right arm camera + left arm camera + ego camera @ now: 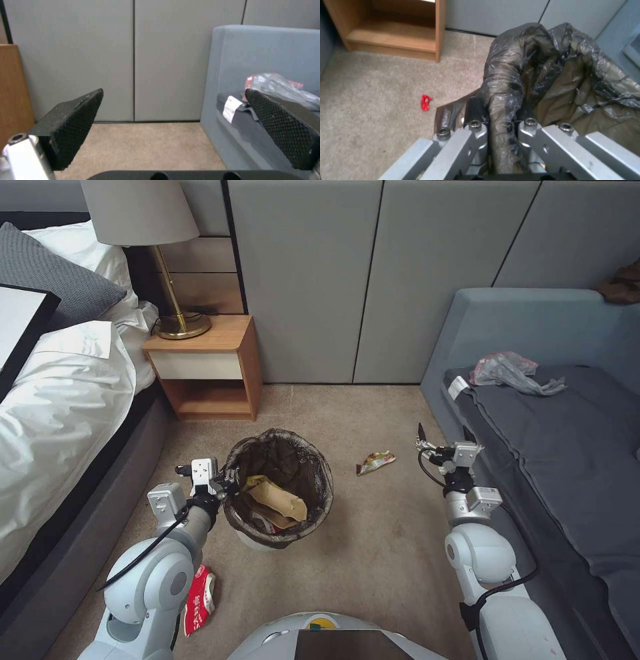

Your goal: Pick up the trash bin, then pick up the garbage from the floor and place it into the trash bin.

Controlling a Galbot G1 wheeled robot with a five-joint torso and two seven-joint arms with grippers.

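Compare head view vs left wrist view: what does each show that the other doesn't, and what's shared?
Head view alone: the open right gripper beside the grey sofa, a yellow crumpled wrapper on the carpet, a red-and-white wrapper by the left arm, the tan paper bag inside the bin.

Left wrist view alone: a small red scrap on the carpet, plus the close-up of the fingers pinching the liner.

Both: the left gripper shut on the dark-lined round trash bin rim, and the wooden nightstand.
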